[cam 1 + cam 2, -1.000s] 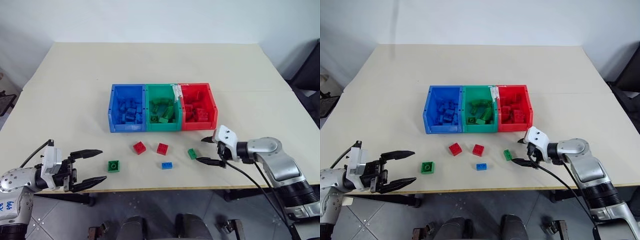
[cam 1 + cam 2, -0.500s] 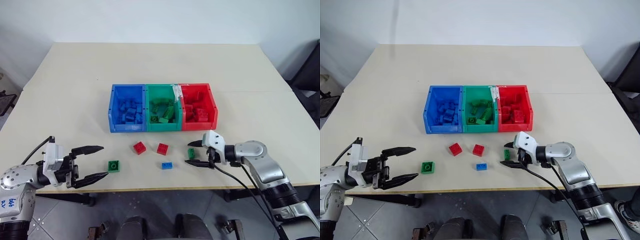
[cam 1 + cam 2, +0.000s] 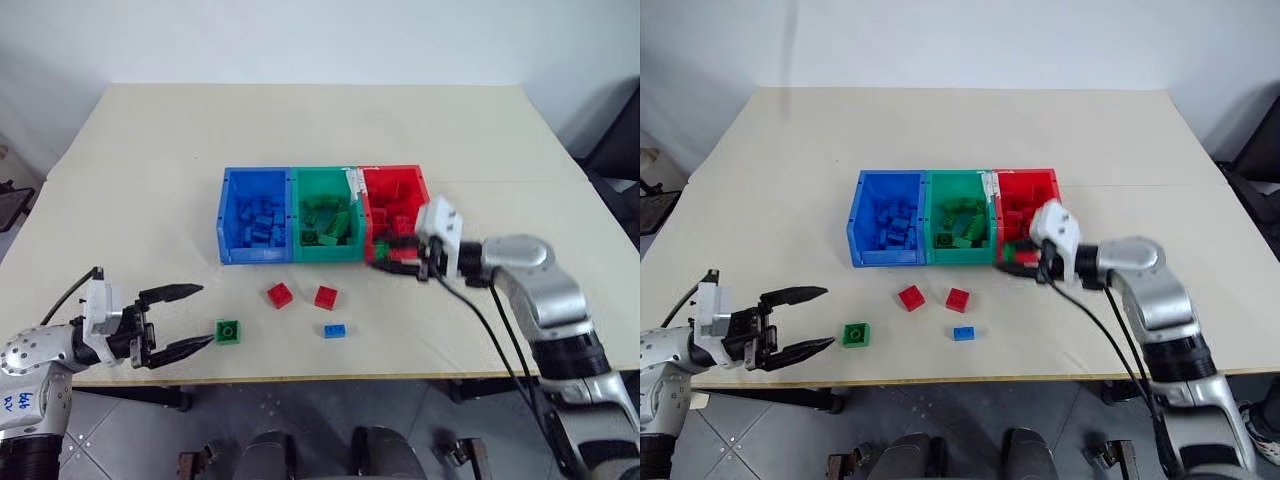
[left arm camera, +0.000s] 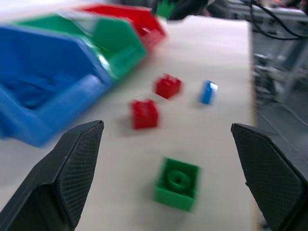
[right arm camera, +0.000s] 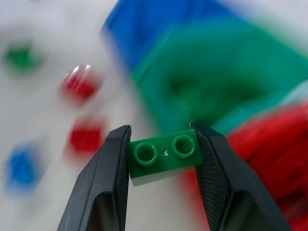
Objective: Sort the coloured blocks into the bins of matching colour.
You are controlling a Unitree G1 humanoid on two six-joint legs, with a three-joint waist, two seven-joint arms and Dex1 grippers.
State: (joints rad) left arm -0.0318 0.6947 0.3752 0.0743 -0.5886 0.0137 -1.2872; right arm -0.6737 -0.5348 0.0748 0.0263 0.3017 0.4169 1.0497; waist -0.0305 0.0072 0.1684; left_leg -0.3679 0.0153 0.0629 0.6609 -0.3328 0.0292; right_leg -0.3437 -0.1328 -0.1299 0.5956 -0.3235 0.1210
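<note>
My right gripper (image 3: 384, 255) is shut on a small green block (image 5: 163, 153), held in the air in front of the seam between the green bin (image 3: 325, 252) and the red bin (image 3: 431, 212). The blue bin (image 3: 225, 215) is joined on the left; all three hold several blocks of their own colour. On the table in front of the bins lie a green block (image 3: 227, 331), two red blocks (image 3: 279, 295) (image 3: 325, 297) and a blue block (image 3: 334, 330). My left gripper (image 3: 186, 318) stands open near the front left edge, pointing at the loose green block (image 4: 178, 184) from a short way off.
The bins sit mid-table, with bare tabletop (image 3: 300, 130) behind and to both sides. The table's front edge (image 3: 330, 378) runs just below the loose blocks. A dark chair (image 3: 615, 140) stands at the far right.
My right gripper closed on the green block that lay at the front right, then lifted it up and left toward the bins. The left gripper stayed open and hardly moved.
</note>
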